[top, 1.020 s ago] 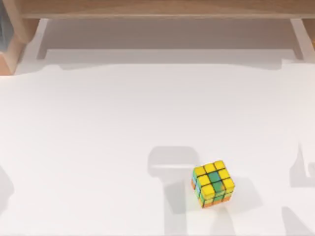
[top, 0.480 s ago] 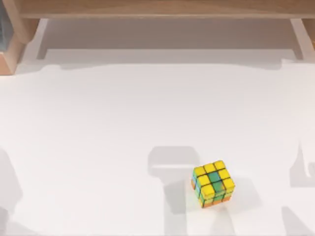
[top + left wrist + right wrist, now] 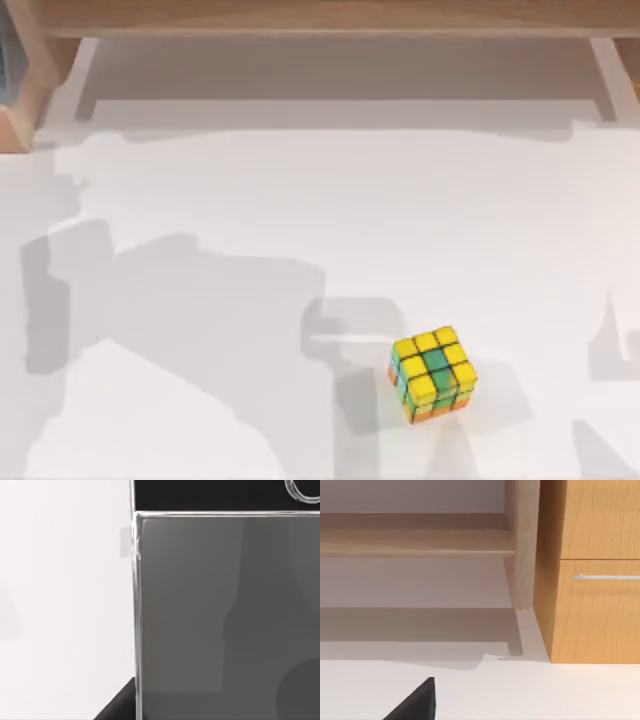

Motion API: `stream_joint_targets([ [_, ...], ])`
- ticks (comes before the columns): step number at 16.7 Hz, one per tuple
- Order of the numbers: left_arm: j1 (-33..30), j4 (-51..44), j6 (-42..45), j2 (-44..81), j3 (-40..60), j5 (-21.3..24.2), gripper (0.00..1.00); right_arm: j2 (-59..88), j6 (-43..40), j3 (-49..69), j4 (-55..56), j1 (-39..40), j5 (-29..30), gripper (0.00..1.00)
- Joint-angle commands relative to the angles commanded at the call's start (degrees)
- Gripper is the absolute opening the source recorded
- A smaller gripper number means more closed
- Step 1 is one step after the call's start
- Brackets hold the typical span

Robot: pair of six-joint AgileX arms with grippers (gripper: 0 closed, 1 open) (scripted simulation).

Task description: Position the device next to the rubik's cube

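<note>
Close up, the phone (image 3: 225, 610) is under the left wrist camera, its dark glossy screen facing up, a silver-white rim running along 1 long edge and part of the round home button (image 3: 302, 490) showing at 1 end; white table (image 3: 60, 605) is lying below it. Whether the left gripper is spread or pressed together cannot be told. From above, the cube (image 3: 432, 374) is sitting on the table right of centre near the front edge, yellow and green on top, with a broad grey shadow (image 3: 180, 310) spreading over the table's left half. Facing the right wrist camera are a wooden cabinet (image 3: 595, 580) with a drawer handle (image 3: 607, 576) and a low shelf (image 3: 415, 545); a dark finger (image 3: 417, 702) is showing, its state unclear.
</note>
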Motion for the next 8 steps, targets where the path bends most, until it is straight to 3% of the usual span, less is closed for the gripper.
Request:
stream_joint_targets([
  [4, -13.75, -1.87, -7.78, 1.37, 3.27, 0.0, 0.0, 0.0, 0.0, 0.0, 0.0, 0.0, 0.0, 1.0],
  [8, -23.1, -4.04, -12.03, 3.24, 4.3, 0.12, 0.0, 0.0, 0.0, 0.0, 0.0, 0.0, 0.0, 1.0],
])
